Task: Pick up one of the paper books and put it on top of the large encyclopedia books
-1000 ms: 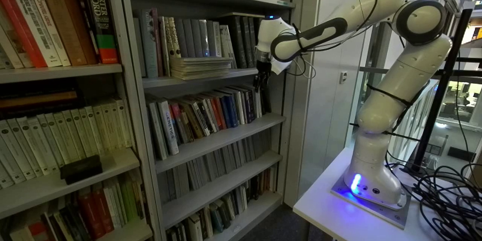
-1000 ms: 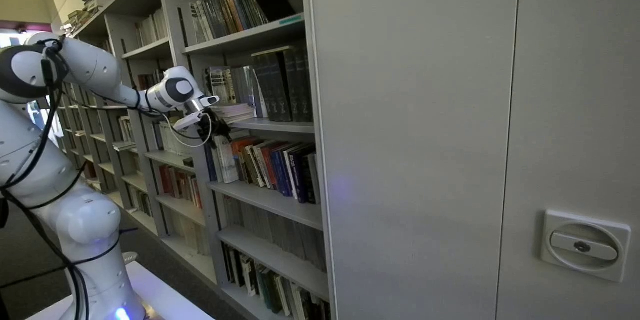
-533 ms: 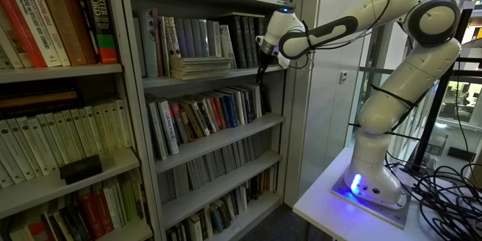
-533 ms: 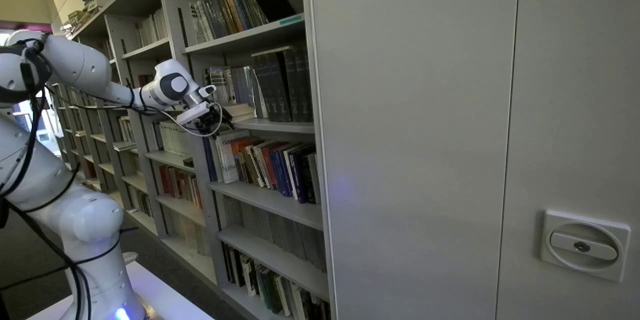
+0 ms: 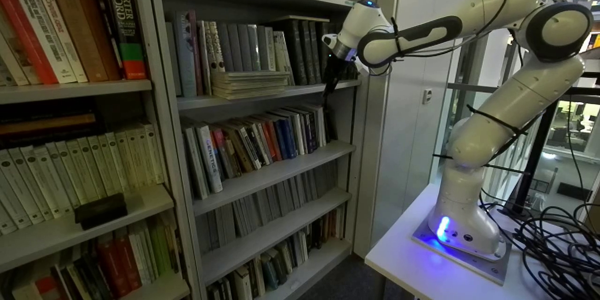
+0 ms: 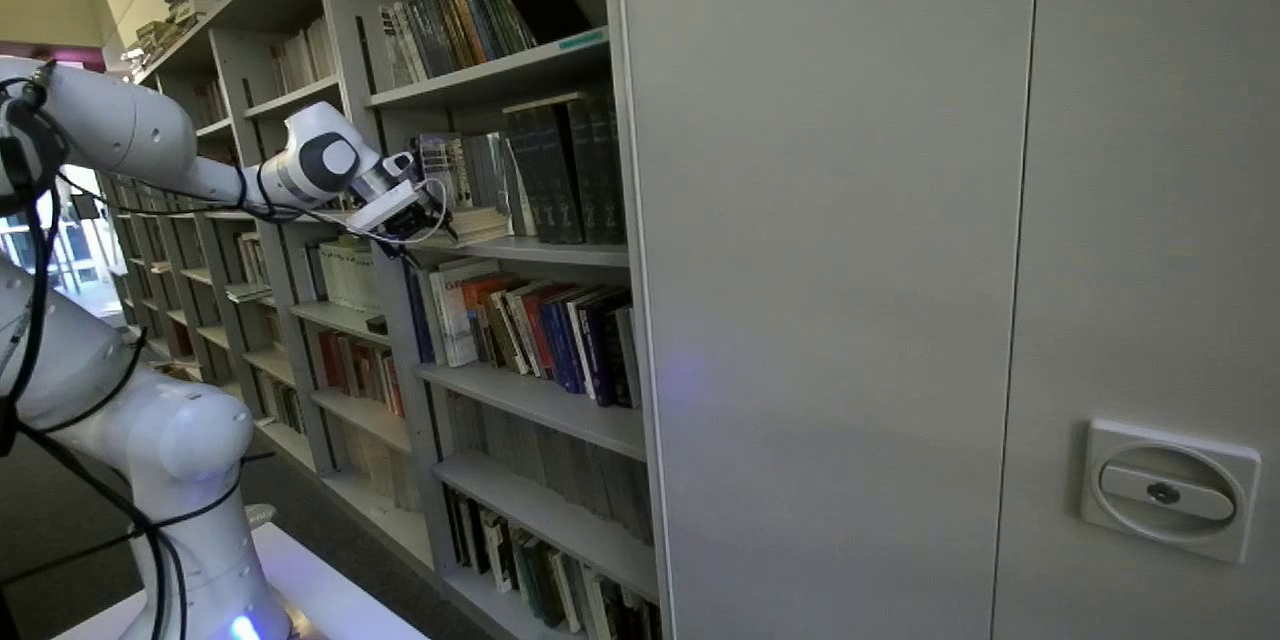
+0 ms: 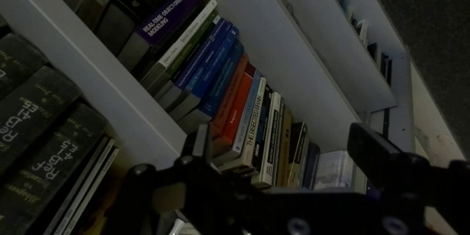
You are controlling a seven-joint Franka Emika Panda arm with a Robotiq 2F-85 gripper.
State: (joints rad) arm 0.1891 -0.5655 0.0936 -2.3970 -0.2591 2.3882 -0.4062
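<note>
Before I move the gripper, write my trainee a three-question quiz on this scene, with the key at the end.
1. Multiple choice: in both exterior views, where do the large encyclopedia books stand relative to the stack of paper books? A) to its left; B) to its right; C) underneath it.
2. True or false: the gripper is shut on a book.
3. Short answer: what title is printed on the purple book in the wrist view?

Key:
1. B.
2. False; its jaws stand open and hold nothing.
3. Real-Time Object-Oriented Modeling.
</note>
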